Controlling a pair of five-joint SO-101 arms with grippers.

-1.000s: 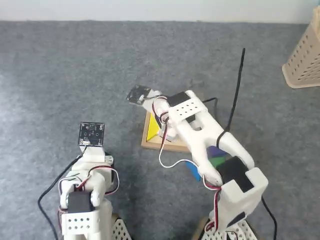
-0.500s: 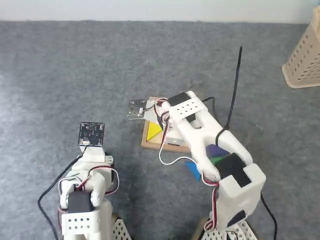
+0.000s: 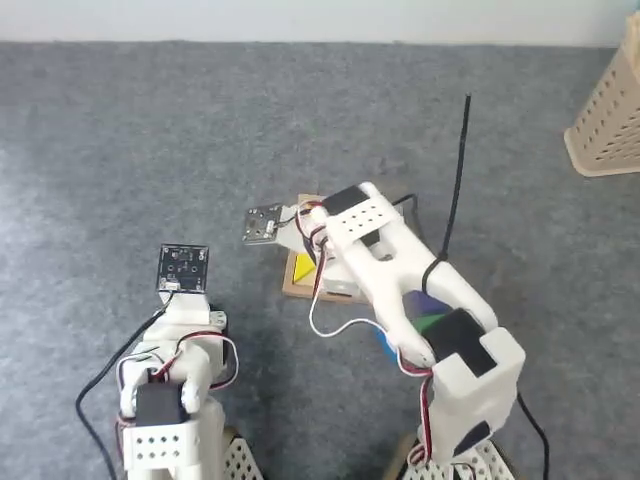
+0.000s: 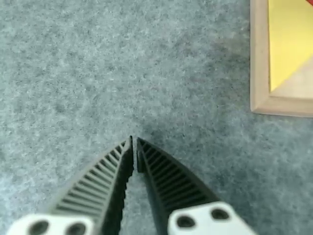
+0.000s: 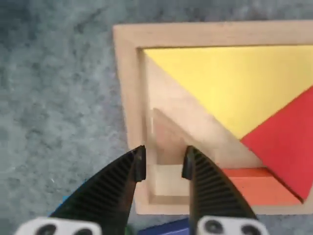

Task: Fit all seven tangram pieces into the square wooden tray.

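Observation:
The square wooden tray [image 5: 128, 88] holds a large yellow triangle [image 5: 230, 83], a red piece [image 5: 283, 142] and an orange piece [image 5: 264, 188]. My right gripper [image 5: 164, 161] hangs over the tray's corner, its fingers a little apart and empty over the bare wooden floor of the tray. In the high view the right arm [image 3: 380, 250] covers most of the tray [image 3: 295, 290]; the yellow triangle [image 3: 303, 268] peeks out. My left gripper [image 4: 134, 142] is shut and empty over bare carpet, short of the tray [image 4: 259, 73].
Blue [image 3: 385, 340], green [image 3: 433, 322] and purple [image 3: 430, 303] pieces lie on the carpet beside the tray, partly under the right arm. A slotted beige basket [image 3: 610, 110] stands at the far right. A black cable [image 3: 455, 190] rises behind the tray.
The right arm's wrist has swung left and toward the near side over the tray. The left arm has stayed still.

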